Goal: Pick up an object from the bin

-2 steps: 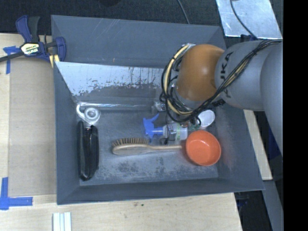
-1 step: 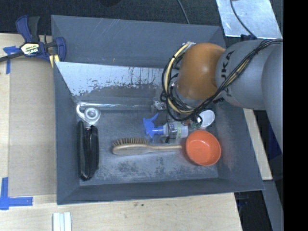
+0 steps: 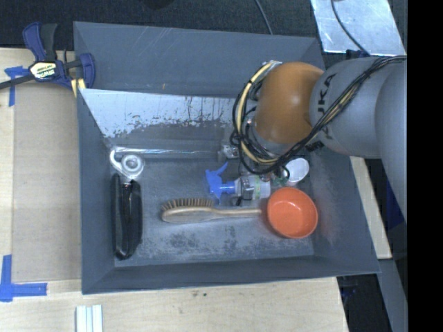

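- End effector (image 3: 243,187) hangs low over the middle of the grey bin (image 3: 201,249), under the arm's orange-covered wrist. Whether it is apart or together cannot be told, as wrist and cables mask it from above.
- Blue plastic piece (image 3: 219,182), small and angular, lies just beside the end effector on its view-left side. It may be touching, but nothing shows it gripped.
- Wooden hairbrush (image 3: 208,211) lies just below the end effector in the view. Its long axis runs across the view, with the bristle head out to view-left and the handle passing beneath the end effector.
- Orange bowl (image 3: 292,213) stands upright below and to view-right, at the tip of the brush handle.
- White round thing (image 3: 298,170) sits near on the view-right, partly behind the cables.
- Long black object (image 3: 127,216) lies well apart to view-left, along the bin wall, with a clear round thing (image 3: 128,162) at its upper end.
- Judgement: the blue piece is the nearest candidate, so the coming move likely turns on a small shift to view-left.
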You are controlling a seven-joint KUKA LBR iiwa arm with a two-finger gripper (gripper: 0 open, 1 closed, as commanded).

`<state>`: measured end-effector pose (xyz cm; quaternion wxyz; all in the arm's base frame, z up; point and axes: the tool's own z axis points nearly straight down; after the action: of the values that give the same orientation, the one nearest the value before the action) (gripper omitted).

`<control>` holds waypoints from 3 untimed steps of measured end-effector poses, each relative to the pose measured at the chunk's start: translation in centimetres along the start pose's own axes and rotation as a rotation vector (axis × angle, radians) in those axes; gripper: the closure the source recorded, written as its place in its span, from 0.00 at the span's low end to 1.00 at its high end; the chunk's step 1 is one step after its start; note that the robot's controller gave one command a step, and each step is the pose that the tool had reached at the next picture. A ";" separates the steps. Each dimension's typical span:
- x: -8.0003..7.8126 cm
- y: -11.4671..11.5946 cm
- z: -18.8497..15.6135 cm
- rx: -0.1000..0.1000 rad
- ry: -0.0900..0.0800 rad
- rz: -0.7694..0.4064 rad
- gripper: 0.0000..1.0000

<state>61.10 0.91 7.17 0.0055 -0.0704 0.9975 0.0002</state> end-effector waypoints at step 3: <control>-0.1 -0.1 0.0 0.000 -0.002 0.000 1.00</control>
<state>61.18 0.85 7.21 0.0064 -0.0706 0.9975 0.0004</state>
